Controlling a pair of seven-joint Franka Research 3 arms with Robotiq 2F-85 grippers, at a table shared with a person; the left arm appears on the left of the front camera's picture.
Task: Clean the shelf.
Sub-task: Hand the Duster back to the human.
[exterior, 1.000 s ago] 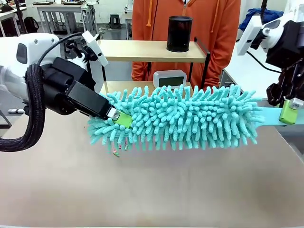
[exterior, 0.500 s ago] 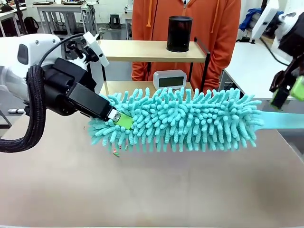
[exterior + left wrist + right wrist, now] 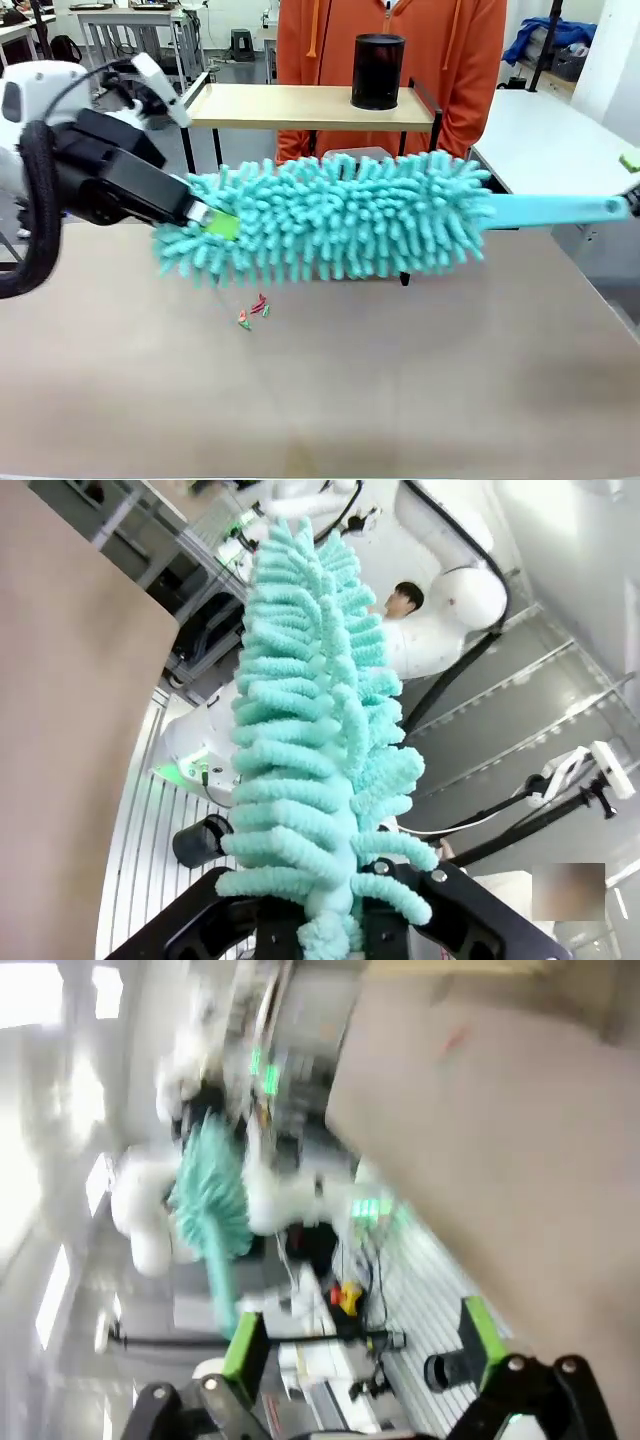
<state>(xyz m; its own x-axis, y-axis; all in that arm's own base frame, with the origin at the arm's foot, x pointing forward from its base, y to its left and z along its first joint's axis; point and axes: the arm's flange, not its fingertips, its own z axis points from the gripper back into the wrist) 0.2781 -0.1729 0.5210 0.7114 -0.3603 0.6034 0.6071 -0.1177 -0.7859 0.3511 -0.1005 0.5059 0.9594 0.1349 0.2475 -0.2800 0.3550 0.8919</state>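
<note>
The shelf [image 3: 300,105] stands at the table's far side, a black cylinder [image 3: 378,70] on its top board. A fluffy teal duster [image 3: 340,215] hangs level in front of it and hides the lower board. My left gripper [image 3: 212,221] is shut on the duster's left end; in the left wrist view the duster [image 3: 320,740] rises from the shut gripper [image 3: 335,920]. The teal handle [image 3: 555,210] points right, free. My right gripper [image 3: 362,1345] is open with nothing in it, and one of its green fingertips [image 3: 630,161] shows at the front view's right edge.
A person in an orange hoodie [image 3: 460,60] stands behind the shelf. Small red and green scraps [image 3: 252,312] lie on the brown table [image 3: 320,400] under the duster. A white table [image 3: 540,130] stands at the right.
My right gripper opened, let go of the duster's handle and drew off to the right. The left arm moved the duster to the left, in front of the lower board.
</note>
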